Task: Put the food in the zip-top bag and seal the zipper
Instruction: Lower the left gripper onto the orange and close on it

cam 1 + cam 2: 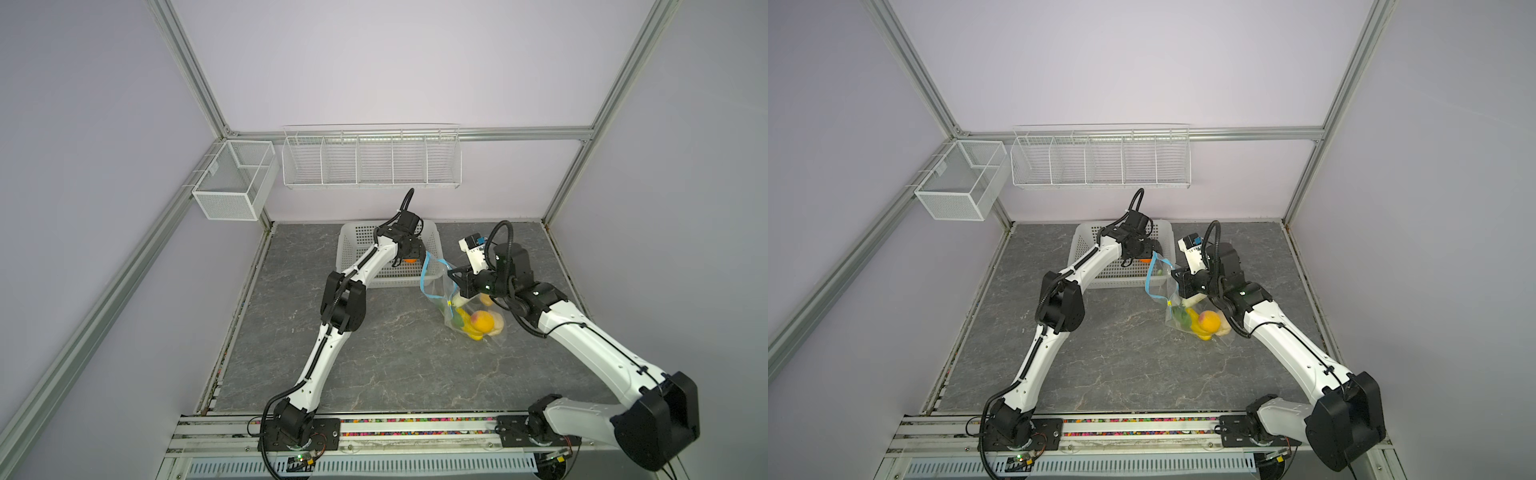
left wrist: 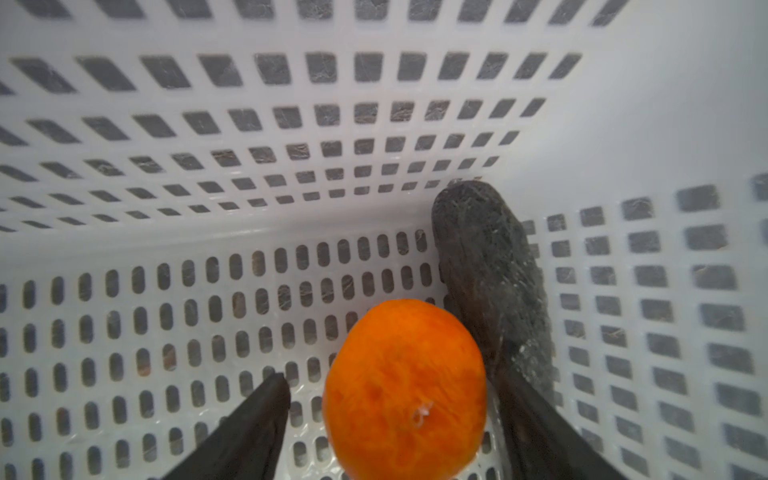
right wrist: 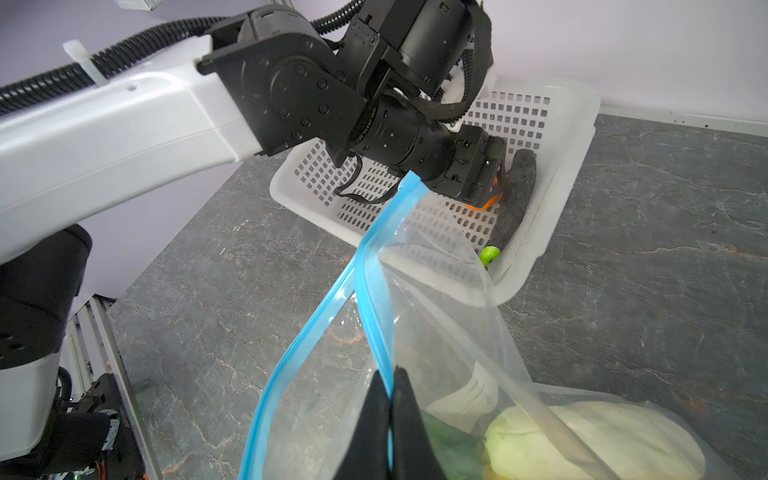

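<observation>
The left jaws reach into the white basket [image 1: 347, 249] at the back of the desk [image 1: 374, 365]. They are wide open astride an orange [image 2: 405, 390], with a gap showing on one side. A dark piece [image 2: 490, 270] lies just beside the orange, along the basket wall. To the right, the bag [image 3: 440, 316] sits on the desk by the basket's right corner, mouth open, with yellow, orange, green and pale food [image 1: 482, 323] inside. The right jaws are closed, pinching the bag's blue zipper [image 3: 374, 299].
</observation>
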Available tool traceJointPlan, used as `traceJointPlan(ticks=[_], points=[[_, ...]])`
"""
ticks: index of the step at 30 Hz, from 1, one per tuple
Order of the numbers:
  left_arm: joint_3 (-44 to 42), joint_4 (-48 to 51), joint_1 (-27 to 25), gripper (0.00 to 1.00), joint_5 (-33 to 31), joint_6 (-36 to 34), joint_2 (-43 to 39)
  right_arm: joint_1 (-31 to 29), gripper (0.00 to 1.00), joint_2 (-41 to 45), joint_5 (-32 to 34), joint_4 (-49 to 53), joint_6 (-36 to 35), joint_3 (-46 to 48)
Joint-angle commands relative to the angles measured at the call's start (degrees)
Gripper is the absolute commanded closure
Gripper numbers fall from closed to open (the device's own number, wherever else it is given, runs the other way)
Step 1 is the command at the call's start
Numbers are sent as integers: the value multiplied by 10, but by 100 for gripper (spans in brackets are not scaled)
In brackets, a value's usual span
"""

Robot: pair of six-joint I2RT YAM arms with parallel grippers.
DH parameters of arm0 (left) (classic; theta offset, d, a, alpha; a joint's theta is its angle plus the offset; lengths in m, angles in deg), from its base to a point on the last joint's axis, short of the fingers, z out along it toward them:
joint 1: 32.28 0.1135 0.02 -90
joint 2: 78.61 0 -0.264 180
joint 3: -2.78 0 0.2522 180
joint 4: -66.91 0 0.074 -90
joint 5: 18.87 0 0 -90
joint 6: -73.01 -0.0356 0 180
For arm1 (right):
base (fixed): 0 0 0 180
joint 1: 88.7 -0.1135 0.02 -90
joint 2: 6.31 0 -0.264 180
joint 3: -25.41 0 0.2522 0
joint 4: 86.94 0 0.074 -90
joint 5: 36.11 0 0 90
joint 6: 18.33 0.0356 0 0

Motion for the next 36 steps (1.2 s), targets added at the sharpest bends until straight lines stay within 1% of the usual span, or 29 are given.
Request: traceJointPlan(ticks=[1, 4, 13, 19, 24, 28, 31, 33, 36], points=[[17, -6, -4, 28, -17, -3, 16, 4, 94, -7, -7, -9, 4, -2], [17, -3, -5, 33, -29, -4, 16, 4, 94, -9, -8, -8, 4, -4], [6, 10, -4, 38, -51, -7, 5, 4, 94, -14, -11, -6, 4, -7], [-65, -8, -4, 42, -62, -3, -47, 4, 93, -15, -15, -11, 5, -5], [-106, 1, -2, 42, -82, 6, -77, 4, 94, -12, -16, -10, 5, -4], [-128, 0, -2, 42, -83, 7, -87, 4, 93, -10, -16, -11, 5, -3], [-128, -2, -2, 42, -83, 10, -81, 4, 94, -9, -16, -11, 6, -3], [-124, -1, -2, 40, -82, 10, -75, 4, 93, -8, -15, -10, 5, -3], [-109, 4, -2, 33, -78, 10, -63, 4, 93, -6, -13, -9, 5, -4]])
